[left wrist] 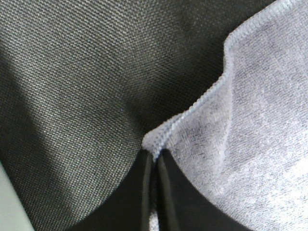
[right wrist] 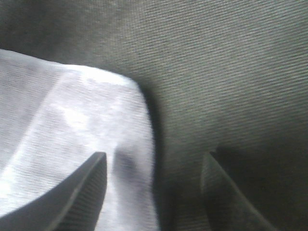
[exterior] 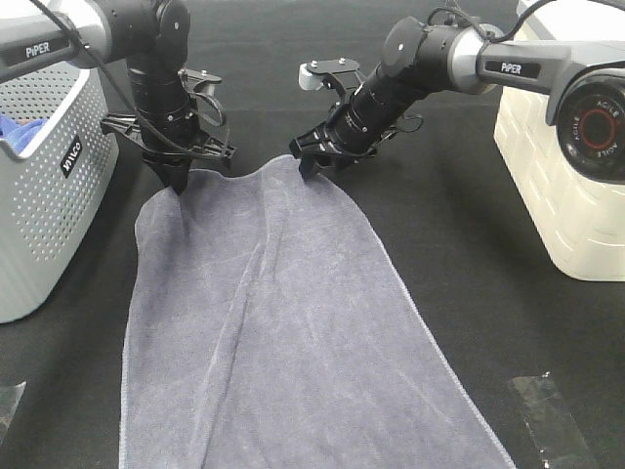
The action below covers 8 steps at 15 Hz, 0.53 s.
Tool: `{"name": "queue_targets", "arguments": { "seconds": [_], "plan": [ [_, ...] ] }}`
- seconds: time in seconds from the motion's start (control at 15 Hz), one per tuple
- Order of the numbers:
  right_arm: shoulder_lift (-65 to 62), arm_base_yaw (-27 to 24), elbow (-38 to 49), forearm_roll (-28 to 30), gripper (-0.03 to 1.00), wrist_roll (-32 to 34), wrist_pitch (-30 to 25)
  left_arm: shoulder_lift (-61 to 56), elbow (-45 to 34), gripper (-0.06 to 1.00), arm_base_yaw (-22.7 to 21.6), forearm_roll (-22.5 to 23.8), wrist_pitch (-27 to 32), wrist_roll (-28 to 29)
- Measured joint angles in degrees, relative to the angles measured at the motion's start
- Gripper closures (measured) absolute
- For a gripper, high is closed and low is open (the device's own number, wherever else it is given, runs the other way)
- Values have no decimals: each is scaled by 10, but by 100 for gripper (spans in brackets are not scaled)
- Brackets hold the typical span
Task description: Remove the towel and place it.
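The slate-grey towel [exterior: 293,342] lies spread flat on the black tablecloth [exterior: 469,254], between a perforated grey basket [exterior: 44,186] and a cream container [exterior: 552,186]. The left gripper [exterior: 181,181] is pinched closed on one far corner; the right gripper [exterior: 314,161] stands with jaws apart over the other corner, holding nothing. This looks like the grasping step, nearly done; next the right should close on its corner. Readable: "PiPER" on both arms, "AGILE" on a joint; the basket's label is unclear.

Left gripper [exterior: 180,182] pinched, right gripper [exterior: 311,162] parted
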<state>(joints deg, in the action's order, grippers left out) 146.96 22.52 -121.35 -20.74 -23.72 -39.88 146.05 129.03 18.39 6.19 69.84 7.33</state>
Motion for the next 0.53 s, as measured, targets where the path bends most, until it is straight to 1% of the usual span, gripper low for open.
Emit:
{"name": "queue_targets", "arguments": {
  "seconds": [0.13, 0.2, 0.33, 0.4, 0.53],
  "plan": [
    [11, 0, 0, 1, 45, 0, 10, 0, 0, 93, 0, 0, 0, 0],
    [11, 0, 0, 2, 49, 1, 12, 0, 0, 93, 0, 0, 0, 0],
    [14, 0, 0, 2, 52, 1, 14, 0, 0, 93, 0, 0, 0, 0],
    [16, 0, 0, 2, 58, 1, 15, 0, 0, 93, 0, 0, 0, 0],
    [18, 0, -4, 2, 74, -2, 13, 0, 0, 93, 0, 0, 0, 0]
  ]
}}
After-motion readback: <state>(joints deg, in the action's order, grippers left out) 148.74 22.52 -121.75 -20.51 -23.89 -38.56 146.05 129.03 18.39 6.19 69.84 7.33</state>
